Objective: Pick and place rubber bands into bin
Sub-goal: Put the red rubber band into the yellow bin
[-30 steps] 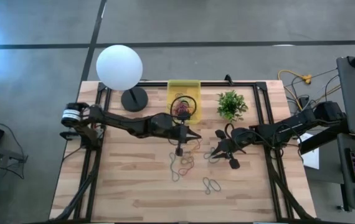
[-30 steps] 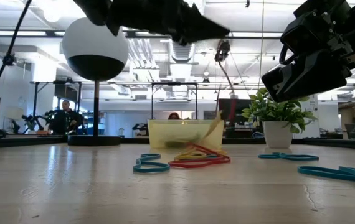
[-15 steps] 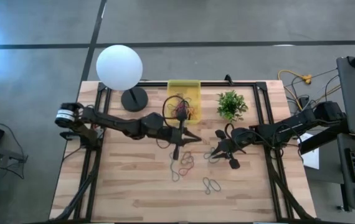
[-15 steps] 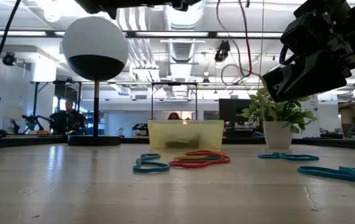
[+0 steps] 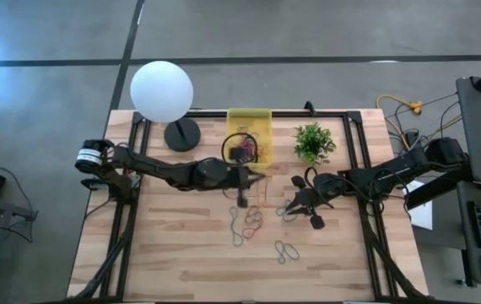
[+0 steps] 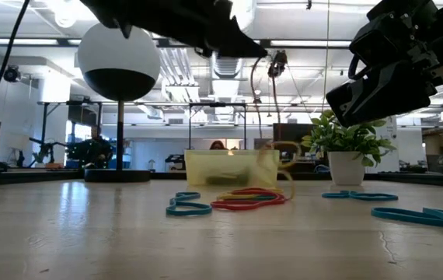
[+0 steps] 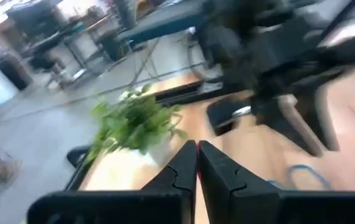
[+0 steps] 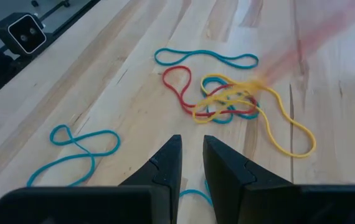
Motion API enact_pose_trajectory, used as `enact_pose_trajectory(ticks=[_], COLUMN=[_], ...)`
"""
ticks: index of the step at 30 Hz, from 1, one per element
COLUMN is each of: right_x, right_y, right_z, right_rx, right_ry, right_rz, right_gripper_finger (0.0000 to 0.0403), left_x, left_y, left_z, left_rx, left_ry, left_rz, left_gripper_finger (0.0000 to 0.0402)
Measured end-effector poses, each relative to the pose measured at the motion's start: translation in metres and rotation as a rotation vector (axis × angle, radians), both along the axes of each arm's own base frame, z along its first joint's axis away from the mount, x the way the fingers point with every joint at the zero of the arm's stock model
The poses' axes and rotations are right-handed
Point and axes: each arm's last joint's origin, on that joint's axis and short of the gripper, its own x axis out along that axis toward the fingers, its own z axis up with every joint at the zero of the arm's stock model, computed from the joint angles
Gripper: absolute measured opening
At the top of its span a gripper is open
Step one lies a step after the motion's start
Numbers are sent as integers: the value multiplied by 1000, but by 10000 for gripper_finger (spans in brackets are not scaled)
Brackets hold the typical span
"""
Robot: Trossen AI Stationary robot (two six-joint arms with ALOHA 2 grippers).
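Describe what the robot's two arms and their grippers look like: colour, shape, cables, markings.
Both arms are dark, slim and jointed. The left gripper and right gripper each end in two black fingers with tapered, angular tips. A thin dark cable loops above the left arm. The right arm carries a boxy black wrist block. No markings show.

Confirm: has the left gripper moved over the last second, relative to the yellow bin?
Yes. In the high view the left gripper moved only a little from where it began, just in front of the bin. Net shift is slight.
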Motion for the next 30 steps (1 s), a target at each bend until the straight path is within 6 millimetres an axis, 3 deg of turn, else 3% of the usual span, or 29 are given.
enact_pose_trajectory(ticks=[1, 4, 5, 7, 10, 12, 19, 21, 25, 27, 29, 30], right_x=[0, 0, 0, 0, 0, 0, 0, 0, 0, 0, 0, 0], right_y=[0, 0, 0, 0, 0, 0, 0, 0, 0, 0, 0, 0], right_z=[0, 0, 0, 0, 0, 0, 0, 0, 0, 0, 0, 0], right_rx=[0, 0, 0, -2, 1, 2, 2, 2, 2, 2, 2, 2], right_ry=[-1, -2, -2, -3, 0, 0, 2, 1, 2, 1, 1, 1], right_rz=[0, -1, -1, 1, -1, -2, -2, -2, -2, -2, -2, -2], right_gripper_finger=[57, 57, 57, 57, 57, 57, 57, 57, 57, 57, 57, 57], left_x=[0, 3, 4, 5, 8, 7, 4, 3, -1, 0, 1, 1], left_y=[1, -12, -17, -19, -8, -8, -3, -6, -16, -15, -7, -4], left_z=[0, 0, -2, -8, -8, -8, -14, -15, -12, -7, -7, -9], left_rx=[-18, -7, -6, -30, -45, -37, -71, -73, -57, -66, -83, -78], left_ry=[-14, -53, -58, -42, -64, -65, -96, -95, -133, -154, -155, -151], left_rz=[-20, -484, -562, -518, -324, -437, -299, -351, -773, -675, -386, -327], left_gripper_finger=[0, 0, 0, 0, 0, 0, 0, 0, 0, 0, 0, 0])
